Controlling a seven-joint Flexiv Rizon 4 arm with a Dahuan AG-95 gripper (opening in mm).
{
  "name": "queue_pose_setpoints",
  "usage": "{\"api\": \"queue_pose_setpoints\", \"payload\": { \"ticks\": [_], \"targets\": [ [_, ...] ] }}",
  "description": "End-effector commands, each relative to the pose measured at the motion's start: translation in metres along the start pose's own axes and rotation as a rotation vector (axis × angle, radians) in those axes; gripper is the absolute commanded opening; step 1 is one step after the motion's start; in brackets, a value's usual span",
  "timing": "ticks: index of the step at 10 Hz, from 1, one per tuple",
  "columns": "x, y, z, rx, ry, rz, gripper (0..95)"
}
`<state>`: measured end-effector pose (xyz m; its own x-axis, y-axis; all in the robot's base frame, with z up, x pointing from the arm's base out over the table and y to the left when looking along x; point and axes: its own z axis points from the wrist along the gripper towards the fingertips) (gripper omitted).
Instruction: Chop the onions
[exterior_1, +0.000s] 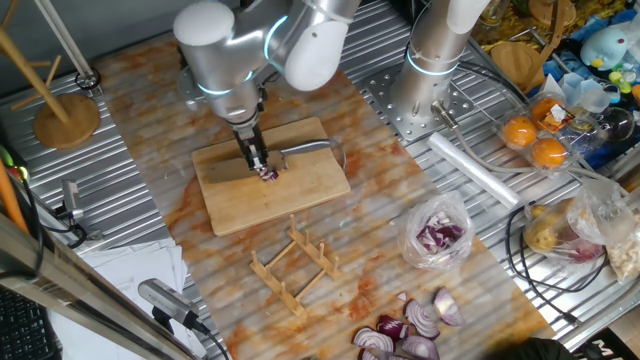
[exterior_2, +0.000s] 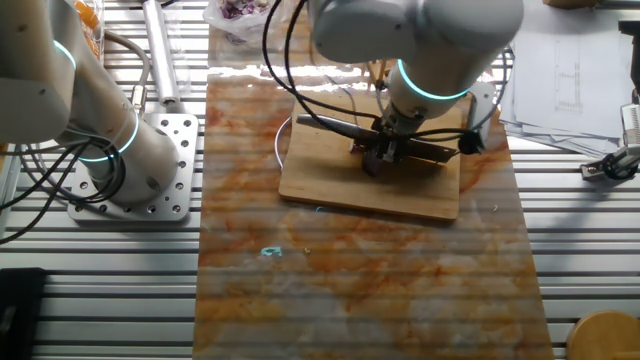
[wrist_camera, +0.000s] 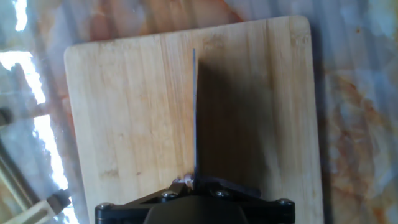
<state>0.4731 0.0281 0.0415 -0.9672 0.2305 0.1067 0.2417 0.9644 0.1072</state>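
My gripper (exterior_1: 257, 160) is shut on a knife (exterior_1: 305, 150) and stands over the wooden cutting board (exterior_1: 300, 195). A small purple-white onion piece (exterior_1: 269, 174) lies on the board right under the gripper, touching the blade. In the other fixed view the gripper (exterior_2: 386, 152) holds the knife (exterior_2: 330, 126) level across the board (exterior_2: 330, 185), and the onion is a dark spot (exterior_2: 371, 166) below it. In the hand view the blade (wrist_camera: 195, 106) shows edge-on, running away from the gripper (wrist_camera: 196, 184) over the board (wrist_camera: 124, 106). A pale onion bit (wrist_camera: 182, 182) peeks out at its base.
A wooden rack (exterior_1: 295, 262) stands in front of the board. A clear bag of purple chunks (exterior_1: 437, 235) and larger onion wedges (exterior_1: 412, 328) lie front right. A second arm's base (exterior_1: 430, 85), a film roll (exterior_1: 485, 172) and oranges (exterior_1: 535, 140) are at the right.
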Motion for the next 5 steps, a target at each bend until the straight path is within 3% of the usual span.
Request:
{"api": "queue_pose_setpoints", "payload": {
  "ticks": [1, 5],
  "targets": [
    [0.0, 0.005, -0.004, -0.007, -0.003, 0.0, 0.0],
    [0.006, -0.002, -0.016, -0.003, -0.013, -0.026, 0.0]
  ]
}}
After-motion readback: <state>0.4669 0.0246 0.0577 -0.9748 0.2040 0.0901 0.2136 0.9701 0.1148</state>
